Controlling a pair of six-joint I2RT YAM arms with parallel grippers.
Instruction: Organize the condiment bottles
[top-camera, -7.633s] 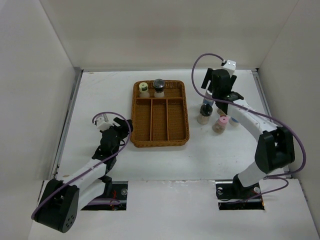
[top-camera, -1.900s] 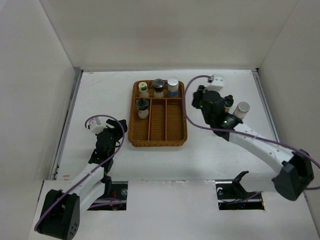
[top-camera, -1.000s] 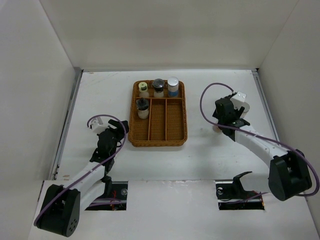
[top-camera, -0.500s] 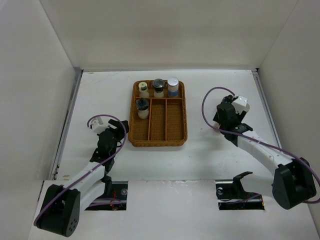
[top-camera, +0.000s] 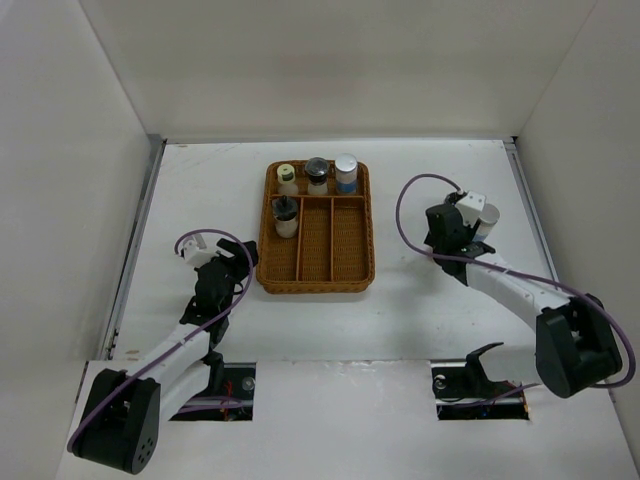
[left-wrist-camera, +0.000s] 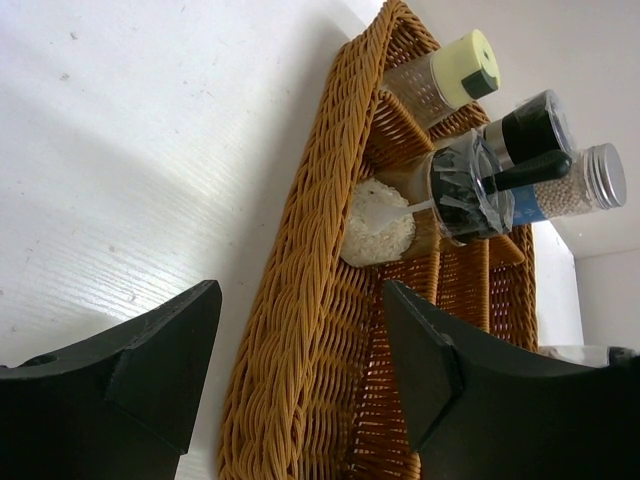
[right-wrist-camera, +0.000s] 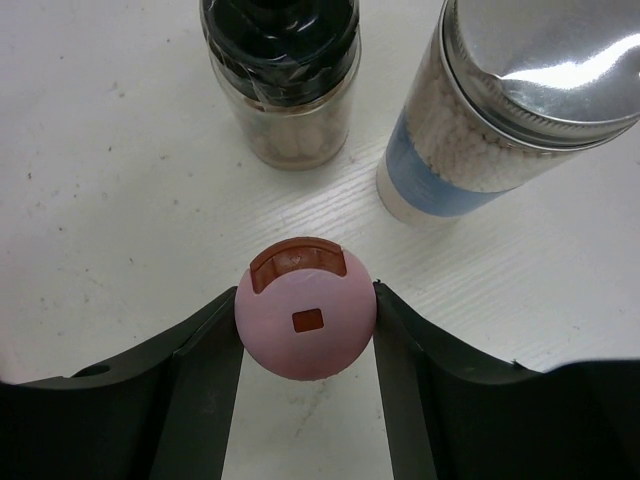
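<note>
My right gripper (right-wrist-camera: 307, 300) is shut on a pink-lidded jar (right-wrist-camera: 306, 325) that stands on the table right of the wicker tray (top-camera: 318, 280). Just beyond it stand a black-lidded jar (right-wrist-camera: 281, 85) and a tall silver-lidded jar with a blue-white label (right-wrist-camera: 495, 120). In the top view the right gripper (top-camera: 448, 233) hides the pink jar. In the tray stand a yellow-green-lidded jar (top-camera: 287, 177), a black-lidded jar (top-camera: 317, 172), a silver-lidded blue-label jar (top-camera: 346, 171) and a black-topped shaker (top-camera: 286, 215). My left gripper (top-camera: 236, 256) is open and empty beside the tray's left rim (left-wrist-camera: 300, 300).
White walls close in the table at the back and on both sides. The tray's two right-hand long compartments (top-camera: 350, 240) hold nothing. The right arm's purple cable (top-camera: 405, 205) loops between the tray and the jars.
My right gripper has come down and toward the front at the jars on the right and closed around the pink-lidded jar. The left arm has stayed put.
</note>
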